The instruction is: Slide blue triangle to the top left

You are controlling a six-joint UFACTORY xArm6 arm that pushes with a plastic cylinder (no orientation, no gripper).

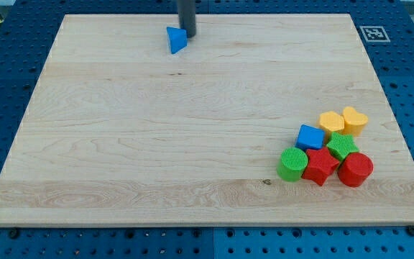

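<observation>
The blue triangle [177, 39] lies on the wooden board [157, 144] near the view's top edge, left of the middle. My tip [190, 34] is the lower end of the dark rod. It stands right beside the triangle's right side, touching it or nearly so.
A cluster of blocks sits at the view's lower right: a blue cube [310, 137], a yellow block [331, 122], a yellow heart [355, 119], a green star-like block [343, 146], a green cylinder [292, 164], a red star [320, 167] and a red cylinder [355, 170]. A marker tag [374, 33] lies at top right.
</observation>
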